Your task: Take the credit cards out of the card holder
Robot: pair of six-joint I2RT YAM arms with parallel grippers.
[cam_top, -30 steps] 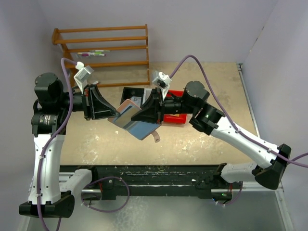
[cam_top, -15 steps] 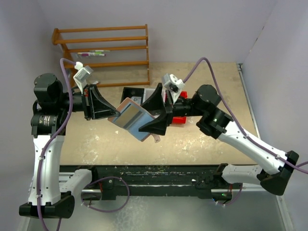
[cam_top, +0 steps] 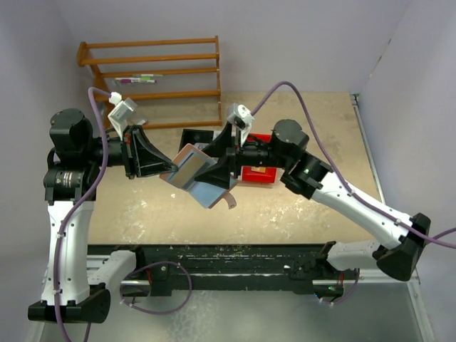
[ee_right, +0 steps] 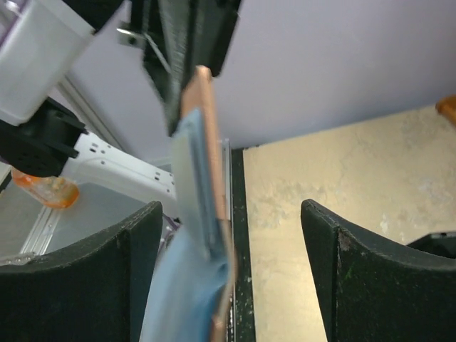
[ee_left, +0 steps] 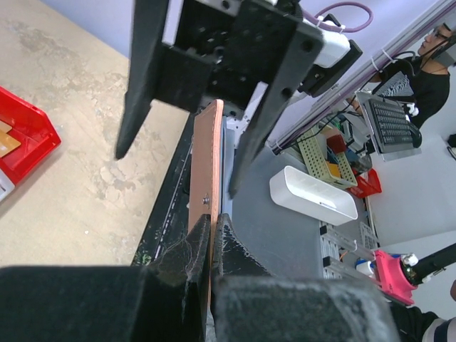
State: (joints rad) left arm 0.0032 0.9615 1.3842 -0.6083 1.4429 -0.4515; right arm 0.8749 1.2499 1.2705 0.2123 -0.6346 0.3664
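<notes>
The card holder [cam_top: 194, 176], pinkish-brown outside with light blue lining, hangs unfolded in the air between both arms. My left gripper [cam_top: 171, 173] is shut on its left edge; in the left wrist view the holder [ee_left: 208, 153] stands edge-on, pinched between my fingers [ee_left: 231, 249]. My right gripper [cam_top: 212, 165] is open, its jaws wide on either side of the holder's right part without touching it. In the right wrist view the blurred holder [ee_right: 205, 206] sits between the fingers [ee_right: 139, 267]. I cannot make out any credit cards in the holder.
A red bin [cam_top: 259, 174] and a black bin [cam_top: 198, 138] sit on the table behind the holder. A golden-yellow flat piece [ee_left: 6, 141] lies in the red bin [ee_left: 28, 135]. A wooden rack [cam_top: 153, 78] stands at the back left.
My right gripper opened wide, drew back to the right, then returned so its jaws straddle the holder. The left gripper kept its hold and stayed put.
</notes>
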